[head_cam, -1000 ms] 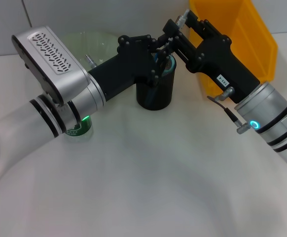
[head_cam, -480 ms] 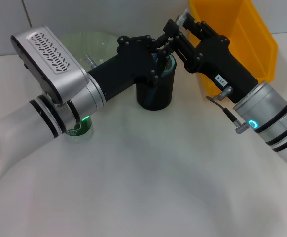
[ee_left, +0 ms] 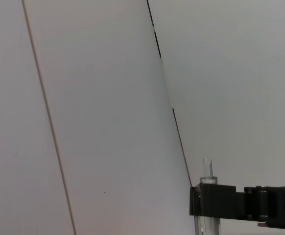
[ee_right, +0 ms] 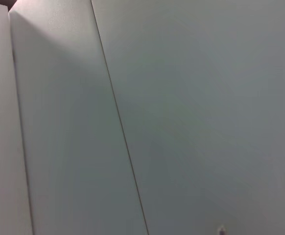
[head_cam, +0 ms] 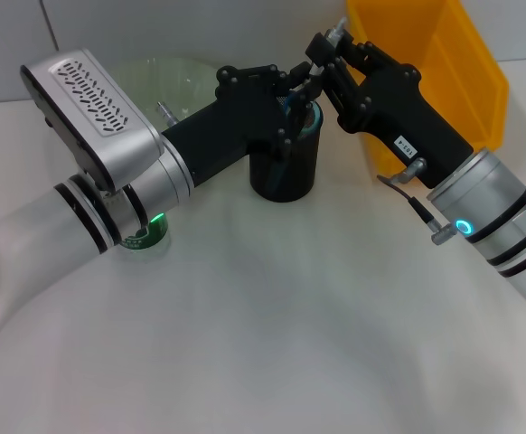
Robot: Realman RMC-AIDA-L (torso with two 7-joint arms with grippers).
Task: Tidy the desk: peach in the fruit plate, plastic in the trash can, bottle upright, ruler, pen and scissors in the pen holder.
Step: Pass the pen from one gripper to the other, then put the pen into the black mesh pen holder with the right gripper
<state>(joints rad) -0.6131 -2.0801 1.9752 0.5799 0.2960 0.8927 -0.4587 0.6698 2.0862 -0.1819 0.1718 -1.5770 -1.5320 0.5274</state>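
Both arms reach toward the upper centre of the head view, their black grippers meeting there. The left arm enters from the lower left edge, its silver wrist housing at upper left, and the left gripper (head_cam: 286,90) points right. The right arm comes in from the right edge, and the right gripper (head_cam: 322,56) points up-left, just above the other.

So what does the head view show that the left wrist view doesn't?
Only the head view shows the white desk, the black cylindrical pen holder, the yellow plastic bin, the clear glass fruit plate and the left gripper well above the holder. Both wrist views show pale wall panels. The head and left wrist views both show the right gripper closing on a clear slim item.
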